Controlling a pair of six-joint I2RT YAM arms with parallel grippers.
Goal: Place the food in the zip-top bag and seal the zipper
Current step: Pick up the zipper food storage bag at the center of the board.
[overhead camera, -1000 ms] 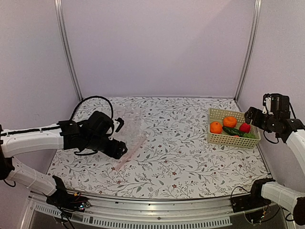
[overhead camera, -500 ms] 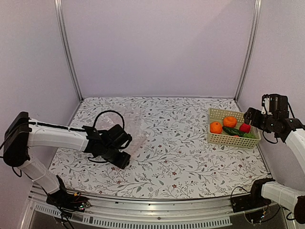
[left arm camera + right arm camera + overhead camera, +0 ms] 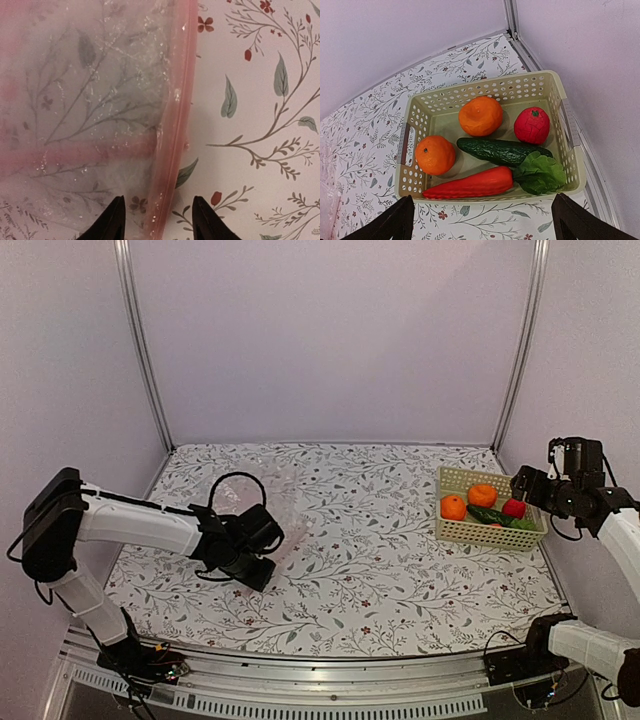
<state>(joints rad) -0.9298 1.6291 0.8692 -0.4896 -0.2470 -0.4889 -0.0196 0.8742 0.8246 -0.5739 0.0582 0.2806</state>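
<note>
— Bag position, overhead?
— Zip-top bag (image 3: 278, 508) lies flat, far-left; left gripper (image 3: 256, 574), the nearer arm, sits at its near corner.
— Left wrist?
— Zipper (image 3: 174, 125) runs straight ahead, its end between narrowly parted fingers, ungripped.
— Right wrist?
— Right gripper (image 3: 482, 222) wide, empty; food (image 3: 480, 116) in basket (image 3: 485, 87) ahead.

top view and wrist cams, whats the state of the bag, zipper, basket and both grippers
zip-top bag: lying flat, looks empty
zipper: lying flat; open or sealed, cannot tell
basket: upright, holding all the food
left gripper: open, straddling the zipper edge
right gripper: open, empty, above the basket
</note>
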